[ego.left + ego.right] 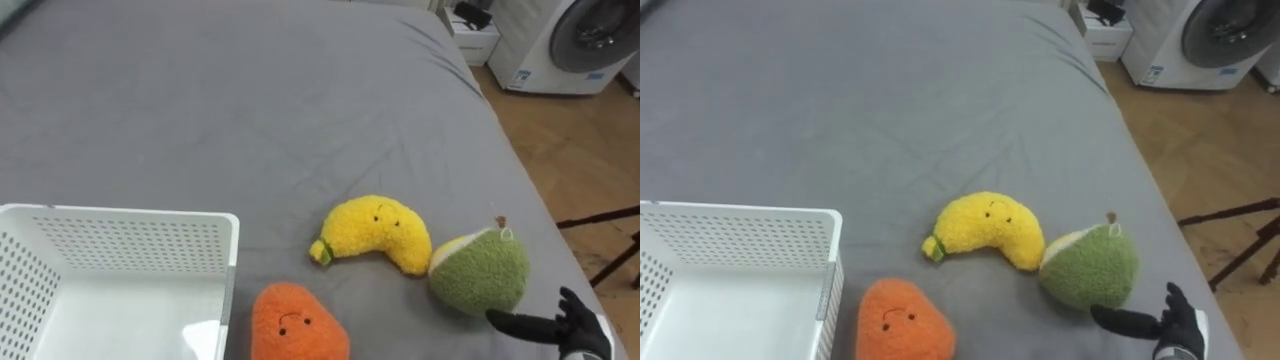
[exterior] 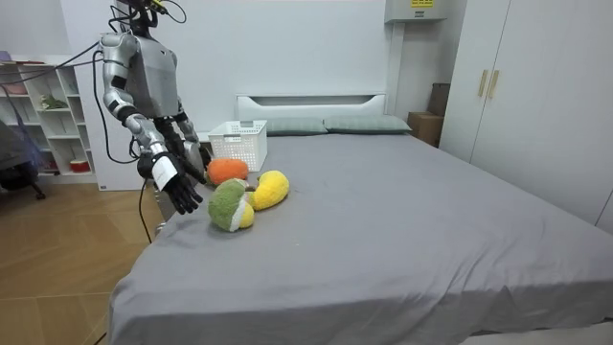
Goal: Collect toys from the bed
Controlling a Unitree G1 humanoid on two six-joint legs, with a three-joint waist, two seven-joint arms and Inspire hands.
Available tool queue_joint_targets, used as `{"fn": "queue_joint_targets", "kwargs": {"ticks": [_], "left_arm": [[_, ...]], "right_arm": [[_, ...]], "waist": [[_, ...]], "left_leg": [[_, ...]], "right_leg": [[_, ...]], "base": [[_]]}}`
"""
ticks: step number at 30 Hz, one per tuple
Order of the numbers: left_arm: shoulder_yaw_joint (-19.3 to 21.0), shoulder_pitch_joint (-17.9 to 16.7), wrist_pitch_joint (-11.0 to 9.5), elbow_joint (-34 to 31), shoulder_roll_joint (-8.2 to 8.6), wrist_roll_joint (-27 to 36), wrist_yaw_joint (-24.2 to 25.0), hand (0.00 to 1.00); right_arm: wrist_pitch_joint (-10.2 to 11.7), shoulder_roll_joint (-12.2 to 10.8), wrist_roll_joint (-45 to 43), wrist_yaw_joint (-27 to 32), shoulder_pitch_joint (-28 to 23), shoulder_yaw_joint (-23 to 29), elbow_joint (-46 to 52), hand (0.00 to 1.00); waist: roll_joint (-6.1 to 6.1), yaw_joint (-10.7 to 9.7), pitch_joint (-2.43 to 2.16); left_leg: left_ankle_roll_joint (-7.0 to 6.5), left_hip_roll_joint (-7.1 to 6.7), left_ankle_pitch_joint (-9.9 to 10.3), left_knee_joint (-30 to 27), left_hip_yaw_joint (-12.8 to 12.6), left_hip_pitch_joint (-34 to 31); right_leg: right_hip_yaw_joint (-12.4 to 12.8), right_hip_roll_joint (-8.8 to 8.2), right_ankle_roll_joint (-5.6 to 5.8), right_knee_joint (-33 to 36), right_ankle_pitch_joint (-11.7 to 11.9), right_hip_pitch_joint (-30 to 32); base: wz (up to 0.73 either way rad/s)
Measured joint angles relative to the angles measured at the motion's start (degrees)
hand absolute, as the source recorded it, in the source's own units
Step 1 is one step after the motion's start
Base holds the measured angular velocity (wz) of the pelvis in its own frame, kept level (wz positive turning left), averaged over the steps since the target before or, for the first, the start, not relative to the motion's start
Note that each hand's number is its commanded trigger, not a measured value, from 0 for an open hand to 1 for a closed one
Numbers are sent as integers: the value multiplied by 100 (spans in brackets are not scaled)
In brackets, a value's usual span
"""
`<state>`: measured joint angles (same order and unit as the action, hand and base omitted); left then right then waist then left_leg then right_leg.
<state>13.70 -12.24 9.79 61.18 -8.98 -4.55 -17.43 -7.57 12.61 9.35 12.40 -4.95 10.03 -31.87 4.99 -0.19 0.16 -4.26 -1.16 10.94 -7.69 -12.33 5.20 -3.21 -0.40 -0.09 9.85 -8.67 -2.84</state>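
The green toy (image 1: 480,270) is laid on the bed (image 1: 250,100), the yellow toy (image 1: 378,232) at its 10 o'clock, the orange toy (image 1: 295,322) at 8. The right hand (image 1: 580,332) is held open at its 4 o'clock, thumb pointed at it. The left hand's state cannot be told.

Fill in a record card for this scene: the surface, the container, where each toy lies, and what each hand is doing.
surface: grey bed
container: white basket, near left of the bed, no toy in the part that shows
orange toy: on the bed, beside the basket
yellow toy: on the bed, one end against the green toy
green toy: near the bed's right edge
right hand: open, reaching toward the green toy, holding nothing
left hand: near the basket, state unclear
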Motion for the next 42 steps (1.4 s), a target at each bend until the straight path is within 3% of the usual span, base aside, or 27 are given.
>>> {"fn": "queue_joint_targets", "kwargs": {"ticks": [3,5,7,12,25,26,27,28,33,35,42], "left_arm": [[-53,-21,-26,-90,18,2,-6,0],[-68,-112,-30,-194,61,32,-55,0],[-99,-164,-32,-226,93,56,-61,0],[-190,-181,-61,-290,135,57,-62,0],[-219,-310,-112,-295,176,52,32,0],[-231,-318,-111,-316,174,44,32,0],[-254,-323,-111,-334,171,43,32,0],[-286,-344,-111,-380,172,41,32,0],[-311,-353,-115,-436,171,35,24,0],[-302,-350,-158,-444,168,31,16,0],[-303,-320,-160,-445,166,31,16,0]], "right_arm": [[1,6,-80,41,1,-43,207,0],[3,7,-295,73,-1,-225,348,0],[14,7,-400,74,-3,-370,364,0],[14,7,-468,71,-18,-621,356,0],[64,2,-743,76,-17,-657,53,0],[64,3,-770,76,-25,-657,53,4],[64,4,-783,76,-29,-657,54,61],[64,4,-792,75,-33,-657,53,100],[77,4,-1082,45,-38,-643,25,100],[263,49,-1131,-19,30,-624,-373,100],[267,93,-1103,-184,69,-380,-1005,100]], "waist": [[-14,77,-7],[-49,84,-72],[-79,140,-81],[-159,209,-51],[-171,207,-38],[-165,206,-40],[-162,204,-39],[-160,206,-31],[-151,188,-35],[-126,185,-35],[-108,198,-34]], "left_leg": [[0,0,0,-3,4,-7],[2,2,-4,-8,5,-75],[1,2,-6,-8,9,-78],[3,-1,-11,-13,48,-61],[4,-15,-11,-17,158,-108],[4,-17,-11,-27,172,-138],[4,-18,-11,-39,178,-152],[3,-19,-11,-80,188,-167],[3,-23,-11,-88,228,-169],[3,-25,-11,-99,251,-161],[2,-30,-9,-100,292,-165]], "right_leg": [[-5,-1,0,-1,3,10],[-11,-8,-5,1,16,69],[-14,-3,-6,-4,24,35],[-22,-4,-6,-15,24,-21],[-120,-9,-7,-16,24,-12],[-139,-12,-7,-16,24,-13],[-149,-15,-7,-17,24,-10],[-155,-15,-7,-18,24,-6],[-206,-22,-6,-23,24,-25],[-227,-25,-7,-25,24,-45],[-233,-26,-7,-23,24,-33]], "base": [[0],[0],[0],[3],[3],[5],[6],[5],[5],[5],[2]]}}
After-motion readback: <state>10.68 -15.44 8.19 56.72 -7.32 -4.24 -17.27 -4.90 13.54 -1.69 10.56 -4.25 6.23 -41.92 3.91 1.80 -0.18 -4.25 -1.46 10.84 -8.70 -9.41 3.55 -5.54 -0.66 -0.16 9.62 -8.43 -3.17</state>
